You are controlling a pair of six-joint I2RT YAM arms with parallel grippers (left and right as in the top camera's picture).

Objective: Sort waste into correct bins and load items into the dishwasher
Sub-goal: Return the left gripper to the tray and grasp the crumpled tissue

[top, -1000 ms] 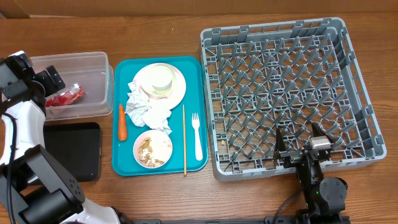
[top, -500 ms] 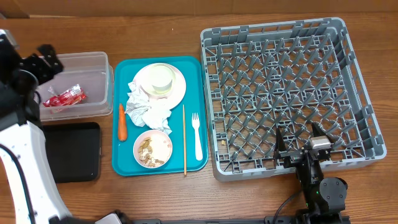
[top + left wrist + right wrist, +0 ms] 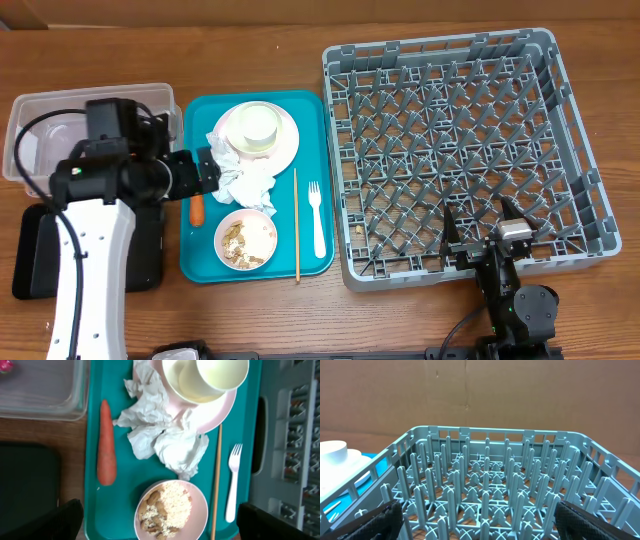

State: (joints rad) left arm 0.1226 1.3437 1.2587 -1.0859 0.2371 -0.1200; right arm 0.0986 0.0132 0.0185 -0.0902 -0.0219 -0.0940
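Overhead, we see the left hand (image 3: 207,170) hanging over the left side of the teal tray (image 3: 310,108), just above the carrot (image 3: 197,211) and beside the crumpled napkins (image 3: 245,183). The clear tub (image 3: 30,110) and the black tray (image 3: 28,265) lie to its left on the counter (image 3: 250,320), and the grey rack (image 3: 460,140) sits on the right with no dish in it yet. The right hand (image 3: 483,238) rests at the rack's near edge. In the left wrist view the two fingers (image 3: 60,520) stand wide apart, holding nothing. The carrot lies lengthwise along the tray's edge, the napkins drape against the pink plate (image 3: 222,410) and reach close to the bowl of scraps (image 3: 172,510), and a red packet (image 3: 4,365) shows in the tub's corner. We judge that the next waste pick is in hand, either carrot or napkins. To do it well we should centre on one thing only: span the carrot across its width, or pinch the napkins at their highest fold, clear of the plate rim, the wooden stick (image 3: 217,480) and the fork (image 3: 232,482). In the right wrist view that hand's fingers (image 3: 375,520) are spread wide and empty, facing the rack's pegs.
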